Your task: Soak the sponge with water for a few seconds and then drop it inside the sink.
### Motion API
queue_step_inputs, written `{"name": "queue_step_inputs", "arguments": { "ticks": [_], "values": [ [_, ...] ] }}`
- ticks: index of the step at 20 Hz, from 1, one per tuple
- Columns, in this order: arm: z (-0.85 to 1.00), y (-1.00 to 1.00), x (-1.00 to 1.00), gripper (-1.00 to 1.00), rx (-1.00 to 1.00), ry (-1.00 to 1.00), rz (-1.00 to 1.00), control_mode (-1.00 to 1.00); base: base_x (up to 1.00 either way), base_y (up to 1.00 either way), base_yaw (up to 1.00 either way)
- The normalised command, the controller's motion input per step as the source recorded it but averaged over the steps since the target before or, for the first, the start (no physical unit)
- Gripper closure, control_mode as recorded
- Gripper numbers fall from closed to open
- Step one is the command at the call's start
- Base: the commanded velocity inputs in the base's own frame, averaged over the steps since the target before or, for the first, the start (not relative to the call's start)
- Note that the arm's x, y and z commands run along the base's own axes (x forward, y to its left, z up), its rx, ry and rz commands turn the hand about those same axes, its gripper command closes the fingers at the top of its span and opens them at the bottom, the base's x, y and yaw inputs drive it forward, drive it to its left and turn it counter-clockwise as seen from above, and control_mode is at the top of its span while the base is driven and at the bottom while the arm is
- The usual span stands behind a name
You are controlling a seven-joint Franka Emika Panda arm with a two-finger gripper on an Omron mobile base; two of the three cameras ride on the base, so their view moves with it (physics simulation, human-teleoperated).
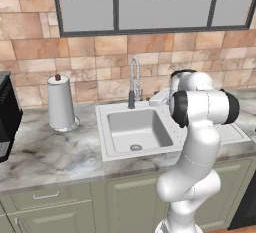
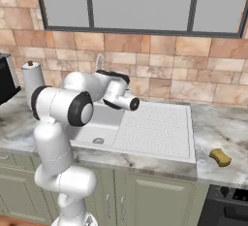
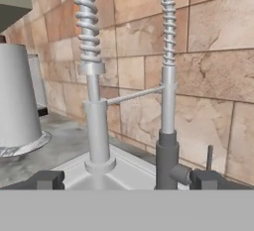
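The sponge (image 2: 220, 157), a small yellow-tan block, lies on the marble counter right of the sink (image 2: 160, 123), far from my hand. The sink (image 1: 102, 112) is a white basin with a round drain and a ribbed drainboard. At its back stands the tall coiled chrome faucet (image 1: 134, 84). My gripper (image 3: 126, 180) is open with nothing between its fingertips (image 3: 44, 179). It faces the faucet (image 3: 94, 101) closely, at about spout height, with the dark faucet base low and to the right. The water is out of view.
A white paper towel roll (image 1: 60, 102) stands on the counter left of the sink, seen also as the roll (image 3: 15, 96) in the hand view. A black appliance (image 1: 7, 112) sits at the far left. A dark stove front (image 2: 227, 203) lies below the sponge. Tiled wall is close behind the faucet.
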Motion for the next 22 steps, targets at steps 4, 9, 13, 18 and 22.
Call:
{"name": "queue_step_inputs", "arguments": {
  "ticks": [4, 9, 13, 18, 22],
  "values": [
    [-0.19, 0.00, 0.15, -1.00, 0.00, -0.02, 0.00, -1.00, 0.00, 0.00, 0.00],
    [-0.03, 0.00, 0.20, -1.00, 0.00, -0.04, 0.00, -1.00, 0.00, 0.00, 0.00],
    [0.00, 0.00, 0.20, -1.00, 0.00, -0.03, 0.00, -1.00, 0.00, 0.00, 0.00],
    [0.00, 0.00, 0.17, -1.00, 0.00, -0.01, 0.00, -1.00, 0.00, 0.00, 0.00],
    [0.00, 0.00, 0.23, -1.00, 0.00, 0.00, 0.00, -1.00, 0.00, 0.00, 0.00]
  ]
}}
